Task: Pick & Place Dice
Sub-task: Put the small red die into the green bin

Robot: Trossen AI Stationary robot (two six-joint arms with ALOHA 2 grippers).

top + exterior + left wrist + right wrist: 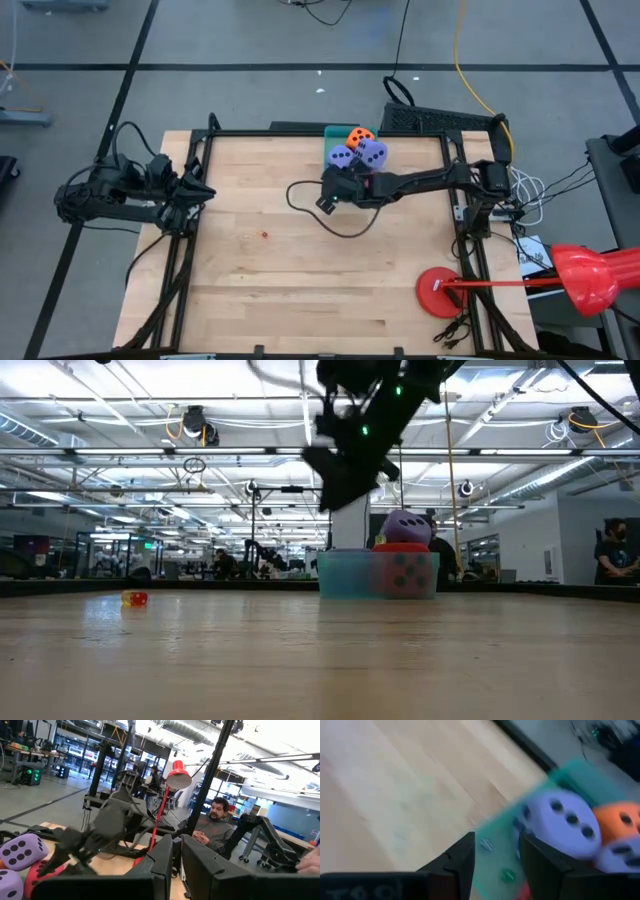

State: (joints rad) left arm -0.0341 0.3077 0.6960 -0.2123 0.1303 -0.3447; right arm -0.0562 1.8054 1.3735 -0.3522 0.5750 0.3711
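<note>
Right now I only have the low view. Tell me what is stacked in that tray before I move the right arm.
Observer: From above, the tray holds two purple dice and an orange die.
Operator: Report the right gripper.
Observer: The right gripper is open and empty, just off the tray, over the table.
Operator: Now the left arm.
Observer: The left gripper waits at the table's left edge.
</note>
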